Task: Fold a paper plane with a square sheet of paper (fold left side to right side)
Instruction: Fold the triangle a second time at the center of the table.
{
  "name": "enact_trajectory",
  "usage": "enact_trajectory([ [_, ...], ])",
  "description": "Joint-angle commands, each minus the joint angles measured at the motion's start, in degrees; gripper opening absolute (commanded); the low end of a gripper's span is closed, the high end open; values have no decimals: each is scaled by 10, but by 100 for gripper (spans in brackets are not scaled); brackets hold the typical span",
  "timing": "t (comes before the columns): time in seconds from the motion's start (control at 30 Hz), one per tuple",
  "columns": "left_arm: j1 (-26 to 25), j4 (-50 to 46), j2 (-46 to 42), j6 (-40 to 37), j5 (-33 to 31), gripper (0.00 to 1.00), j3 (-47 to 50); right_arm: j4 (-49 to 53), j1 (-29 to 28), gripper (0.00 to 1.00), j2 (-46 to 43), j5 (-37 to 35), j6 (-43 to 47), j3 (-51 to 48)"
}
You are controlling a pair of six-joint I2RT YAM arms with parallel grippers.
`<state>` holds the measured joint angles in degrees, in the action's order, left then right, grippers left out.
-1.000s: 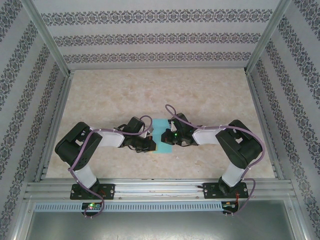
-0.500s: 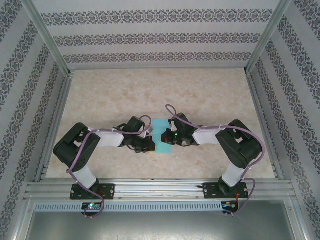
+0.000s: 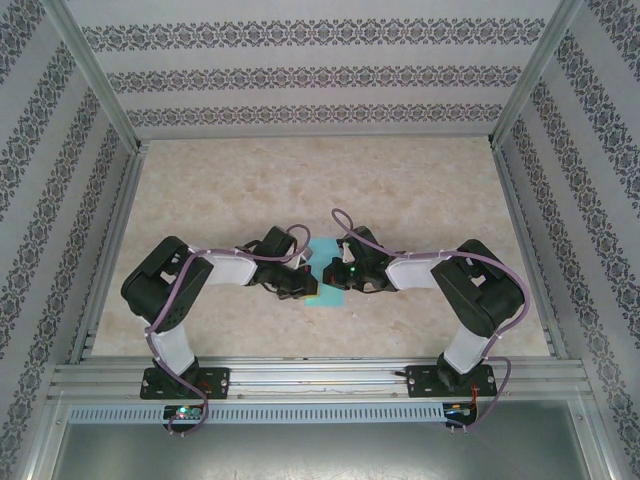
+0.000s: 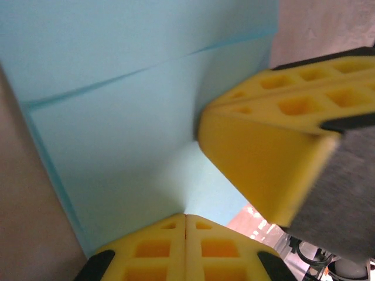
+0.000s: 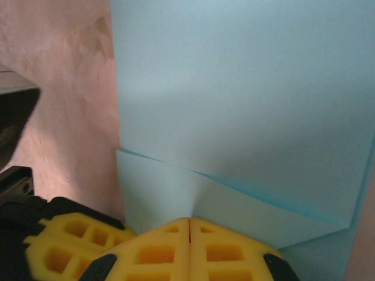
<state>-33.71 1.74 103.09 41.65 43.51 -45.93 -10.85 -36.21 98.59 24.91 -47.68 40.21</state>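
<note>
Now left fingers [image 4: 176,225] and right fingers [image 5: 181,231] are squeezed tight, tips touching the blue paper [image 5: 246,88]; both arms [image 3: 225,272] bend inward over the table [image 3: 250,190].

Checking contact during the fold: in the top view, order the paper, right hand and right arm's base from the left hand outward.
1. Paper, under the left hand.
2. Right hand, just across the sheet.
3. Right arm's base, near right edge.

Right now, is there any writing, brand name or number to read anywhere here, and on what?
None to read. The blue paper is blank, the wall stripes are ornament rather than letters, and any label on the black arms is too small to make out.
</note>
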Motion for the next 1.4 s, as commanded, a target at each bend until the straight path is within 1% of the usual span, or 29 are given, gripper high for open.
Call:
enact_trajectory([
  [0.0, 3, 6, 18, -11, -6, 0, -16, 18, 1, 0, 17, -19, 1, -16],
  [0.2, 3, -15, 19, -28, -26, 0, -20, 25, 1, 0, 16, -24, 3, -16],
  [0.37, 3, -26, 4, -35, -34, 0, 5, 34, 10, 0, 14, -26, 9, -21],
  [0.53, 2, -26, -12, -37, -22, 0, 41, 44, 22, 0, 13, -25, 19, -24],
  [0.83, 0, -40, -48, -70, -3, 0, 96, 51, 35, 0, 17, -23, 30, -25],
  [1.03, 1, -56, -86, -75, -24, 0, 111, 47, 33, 0, 7, -14, 31, -19],
  [1.17, 7, -49, -130, -69, -35, 0, 107, 30, 30, 0, -8, 6, 28, -5],
  [1.23, 16, -50, -155, -71, -41, 0, 100, 24, 30, 9, -22, 10, 25, 2],
  [1.37, 41, -53, -182, -80, -48, 15, 79, 32, 38, 30, -66, -4, 42, 9],
])
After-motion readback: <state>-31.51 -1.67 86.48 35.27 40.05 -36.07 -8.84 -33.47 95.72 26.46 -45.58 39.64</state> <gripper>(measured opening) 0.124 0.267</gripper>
